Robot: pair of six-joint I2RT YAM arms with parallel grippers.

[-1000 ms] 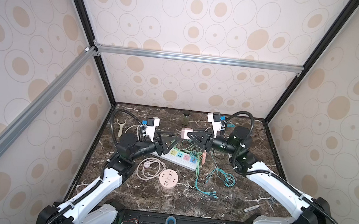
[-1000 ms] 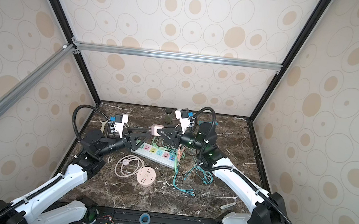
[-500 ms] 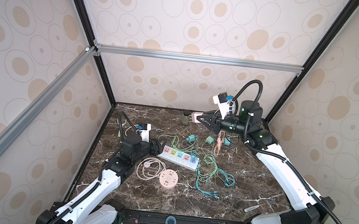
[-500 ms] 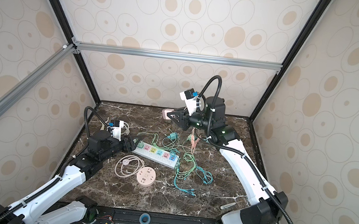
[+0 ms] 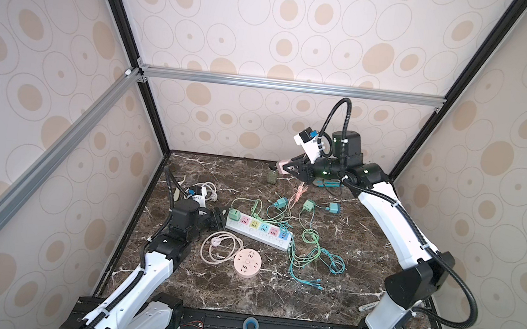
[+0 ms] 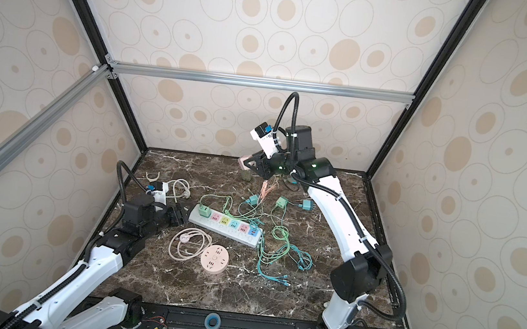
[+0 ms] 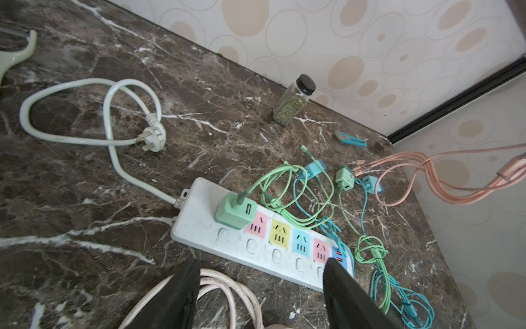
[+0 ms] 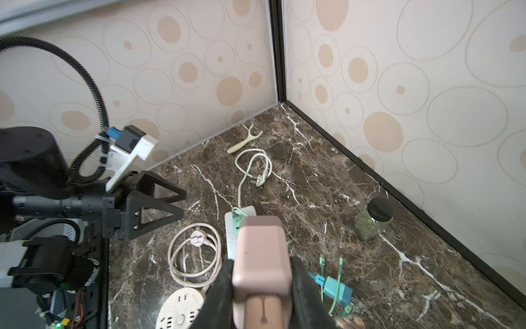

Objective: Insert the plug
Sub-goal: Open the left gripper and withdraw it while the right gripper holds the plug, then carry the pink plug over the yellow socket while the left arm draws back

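Pink plug (image 8: 262,256) pinched in right tool (image 5: 283,167), arm stretched high rearward.

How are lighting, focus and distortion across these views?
Both top views: even soft light, faint shadows on the dark marble tabletop, black frame posts splayed by the wide lens. Left wrist view: white power strip sharp, scene tilted. Right wrist view: held pink square plug looms large, slightly soft.

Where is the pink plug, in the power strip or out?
Out. The right gripper holds the pink plug up in the air, far from the power strip, whose coloured sockets beside the green plug are bare.
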